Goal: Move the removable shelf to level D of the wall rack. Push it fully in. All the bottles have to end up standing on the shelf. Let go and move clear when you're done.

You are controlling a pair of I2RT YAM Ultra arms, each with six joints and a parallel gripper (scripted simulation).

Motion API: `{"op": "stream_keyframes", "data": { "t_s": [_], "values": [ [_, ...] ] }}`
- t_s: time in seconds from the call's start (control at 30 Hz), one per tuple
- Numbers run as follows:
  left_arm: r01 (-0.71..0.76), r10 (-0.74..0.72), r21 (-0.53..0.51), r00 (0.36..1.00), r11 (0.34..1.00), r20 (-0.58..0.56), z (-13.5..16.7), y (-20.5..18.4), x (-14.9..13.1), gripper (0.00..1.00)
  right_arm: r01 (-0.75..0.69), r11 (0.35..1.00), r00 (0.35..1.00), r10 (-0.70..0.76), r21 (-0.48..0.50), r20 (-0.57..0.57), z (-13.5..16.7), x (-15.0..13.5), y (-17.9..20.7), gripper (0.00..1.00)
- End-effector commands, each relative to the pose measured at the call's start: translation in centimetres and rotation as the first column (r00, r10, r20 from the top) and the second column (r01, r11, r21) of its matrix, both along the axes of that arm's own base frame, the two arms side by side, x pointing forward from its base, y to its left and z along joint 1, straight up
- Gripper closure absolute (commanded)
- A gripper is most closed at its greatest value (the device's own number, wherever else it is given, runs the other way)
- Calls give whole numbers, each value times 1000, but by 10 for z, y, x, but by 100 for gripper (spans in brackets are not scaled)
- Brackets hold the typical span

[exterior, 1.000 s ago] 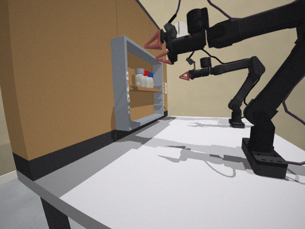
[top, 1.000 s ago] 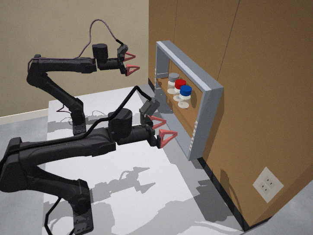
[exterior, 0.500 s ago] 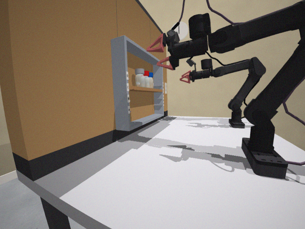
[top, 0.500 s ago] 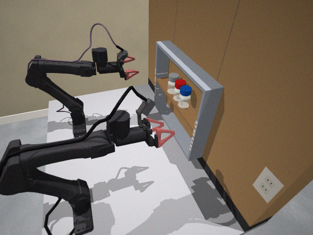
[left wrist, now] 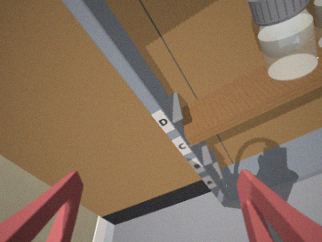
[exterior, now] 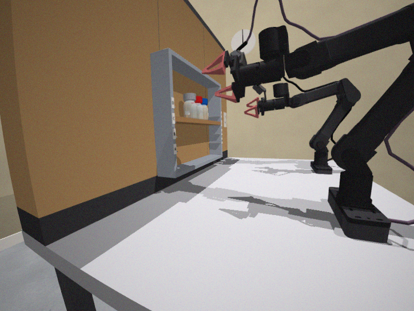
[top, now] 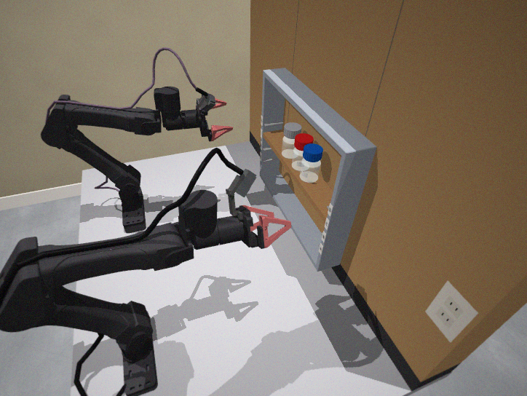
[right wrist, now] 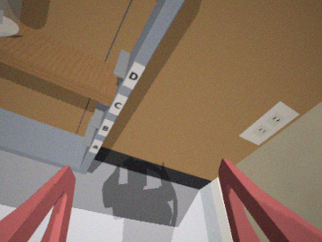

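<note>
The grey wall rack point(top: 347, 204) hangs on the brown wall. The wooden shelf point(top: 300, 180) sits inside it, just under the D support, about level with the C label point(right wrist: 116, 106). Three bottles stand on it: grey cap point(top: 292, 129), red cap point(top: 303, 140), blue cap point(top: 312, 152). My left gripper point(top: 228, 114) is open and empty, in the air in front of the rack's far end, near the grey-capped bottle point(left wrist: 285, 40). My right gripper point(top: 281, 220) is open and empty, low in front of the rack's near post. The labels D point(left wrist: 163, 122) and D point(right wrist: 132, 76) show on both posts.
The rack also shows in the exterior view point(exterior: 163, 113), with the left gripper point(exterior: 209, 83) and the right gripper point(exterior: 247, 108) before it. A wall outlet point(top: 450, 309) sits low on the wall. Both arm bases point(exterior: 358, 217) stand on the table away from the wall.
</note>
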State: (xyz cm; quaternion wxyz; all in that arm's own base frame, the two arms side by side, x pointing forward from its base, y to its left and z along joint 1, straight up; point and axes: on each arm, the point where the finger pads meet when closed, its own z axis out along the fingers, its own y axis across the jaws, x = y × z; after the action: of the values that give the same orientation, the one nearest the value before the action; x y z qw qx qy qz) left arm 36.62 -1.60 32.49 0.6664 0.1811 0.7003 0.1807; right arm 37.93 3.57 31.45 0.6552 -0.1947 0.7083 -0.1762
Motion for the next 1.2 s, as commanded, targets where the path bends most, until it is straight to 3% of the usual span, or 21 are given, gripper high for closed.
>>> {"op": "stream_keyframes", "data": {
  "t_s": [0.0, 1.17],
  "values": [
    [-3, 2, 59, 999, 998, 32, 3, -2, -6, 0, 4, 999, 997, -1, -45, 72, 17, -9, 1, 0],
    [-7, -3, 390, 1000, 921, 26, -39, -13, -18, 0, 1, 926, 997, 28, -377, 72, -21, -15, 21, 0]
  ]
}}
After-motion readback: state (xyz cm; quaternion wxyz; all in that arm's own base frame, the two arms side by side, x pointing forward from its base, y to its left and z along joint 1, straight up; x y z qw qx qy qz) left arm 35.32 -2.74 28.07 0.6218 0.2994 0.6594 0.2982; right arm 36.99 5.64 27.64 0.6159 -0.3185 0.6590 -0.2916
